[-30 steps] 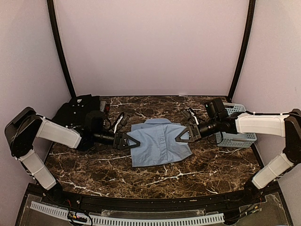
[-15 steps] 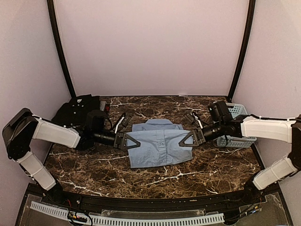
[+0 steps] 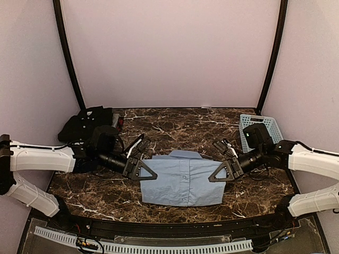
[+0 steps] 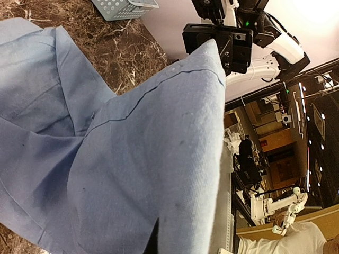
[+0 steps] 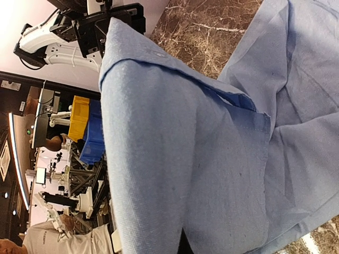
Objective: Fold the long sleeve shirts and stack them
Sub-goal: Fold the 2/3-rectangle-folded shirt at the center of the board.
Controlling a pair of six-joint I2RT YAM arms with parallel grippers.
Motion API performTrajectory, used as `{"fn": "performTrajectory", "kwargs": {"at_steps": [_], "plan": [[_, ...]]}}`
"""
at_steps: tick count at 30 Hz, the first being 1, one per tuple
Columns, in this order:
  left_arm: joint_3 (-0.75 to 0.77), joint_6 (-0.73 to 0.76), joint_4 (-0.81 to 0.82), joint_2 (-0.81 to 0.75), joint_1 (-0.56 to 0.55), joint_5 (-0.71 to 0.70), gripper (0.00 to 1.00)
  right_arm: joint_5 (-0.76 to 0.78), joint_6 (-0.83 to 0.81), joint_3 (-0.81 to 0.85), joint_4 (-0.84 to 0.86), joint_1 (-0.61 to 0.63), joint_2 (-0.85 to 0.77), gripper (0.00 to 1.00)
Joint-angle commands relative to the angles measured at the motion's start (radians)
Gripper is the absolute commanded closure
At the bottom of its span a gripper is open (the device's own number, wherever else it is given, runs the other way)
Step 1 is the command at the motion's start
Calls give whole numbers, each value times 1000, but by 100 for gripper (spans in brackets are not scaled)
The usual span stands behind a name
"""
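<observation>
At the far left of the top view, we find the left arm (image 3: 39, 157) reaching in low over the dark marble surface (image 3: 175, 123) toward mid-frame. The black shirt (image 3: 85, 121) lies bunched in the upper left part of the surface, behind this arm and well apart from the other shirt.

The left jaws are together, clamped on the left edge of the light blue shirt (image 3: 183, 182). This shirt occupies the lower middle of the frame, folded to a rough rectangle with its collar toward the top and its button front facing up. We see cloth drawn straight from one set of jaws to the other (each wrist view shows the fold running from the lens to the opposite jaws, with marble beyond it).

The right jaws are likewise together, clamped on the right edge of the same shirt, level with the left jaws. The right arm (image 3: 318, 161) enters from the right edge of the frame. A pale blue lattice basket (image 3: 259, 126) stands in the upper right part of the surface, behind the right arm and apart from the shirt.
</observation>
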Motion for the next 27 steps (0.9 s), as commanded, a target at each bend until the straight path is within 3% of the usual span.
{"fn": "performTrajectory", "kwargs": {"at_steps": [1, 10, 21, 27], "plan": [[31, -46, -96, 3, 15, -33, 100, 23, 29, 32, -31, -24, 30, 100], [150, -36, -155, 213, 125, -113, 100, 34, -165, 199, -80, -131, 352, 100], [263, 49, -70, 517, 193, -77, 100, 84, -246, 315, -23, -216, 655, 87], [359, 70, -34, 598, 195, -61, 97, 92, -234, 283, 28, -239, 682, 97]]}}
